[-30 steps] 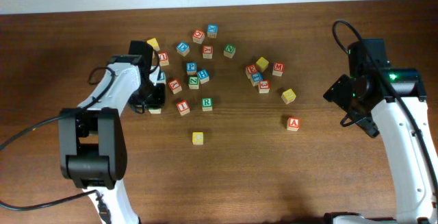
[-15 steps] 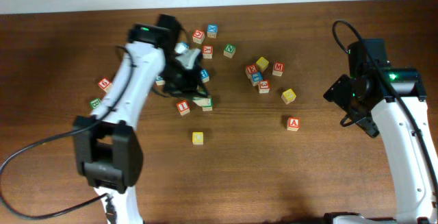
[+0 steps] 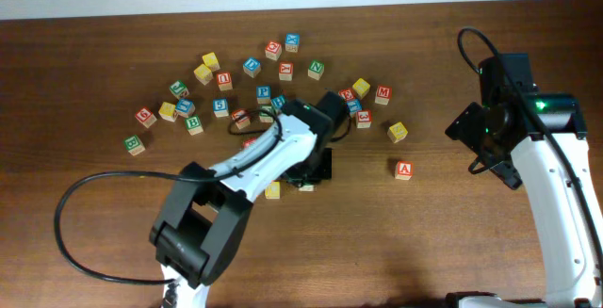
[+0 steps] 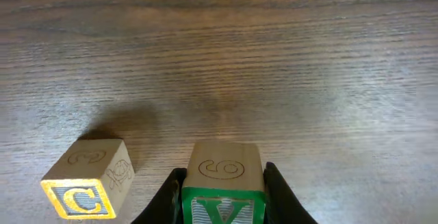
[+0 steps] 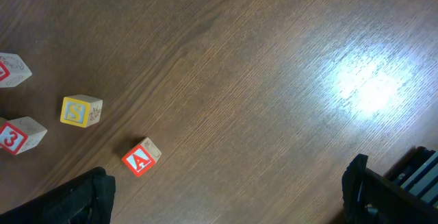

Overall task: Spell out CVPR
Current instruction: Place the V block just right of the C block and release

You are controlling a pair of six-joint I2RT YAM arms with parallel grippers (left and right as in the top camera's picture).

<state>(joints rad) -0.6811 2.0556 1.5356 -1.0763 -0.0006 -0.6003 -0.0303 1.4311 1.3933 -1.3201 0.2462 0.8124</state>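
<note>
My left gripper [image 4: 222, 196] is shut on the green V cube [image 4: 222, 183], low over the table; I cannot tell if the cube touches the wood. The yellow-faced C cube [image 4: 87, 181] stands just left of it, a small gap apart. In the overhead view the left gripper [image 3: 307, 178] is right of the C cube [image 3: 272, 190]. The green R is hidden under the left arm. Several blue cubes lie in the cluster [image 3: 264, 92]; I cannot read which is the P. My right gripper [image 5: 229, 203] is open and empty, far right [image 3: 490, 143].
Many lettered cubes are scattered across the far middle and left of the table [image 3: 57, 204]. A red A cube [image 3: 403, 170] [image 5: 140, 157] and a yellow S cube [image 3: 398, 132] [image 5: 81, 110] lie between the arms. A red 3 cube [image 5: 17, 136] is nearby.
The left arm swung from the left side of the cluster across to the front middle. It now holds the green V beside the C cube. The right arm has not moved.
</note>
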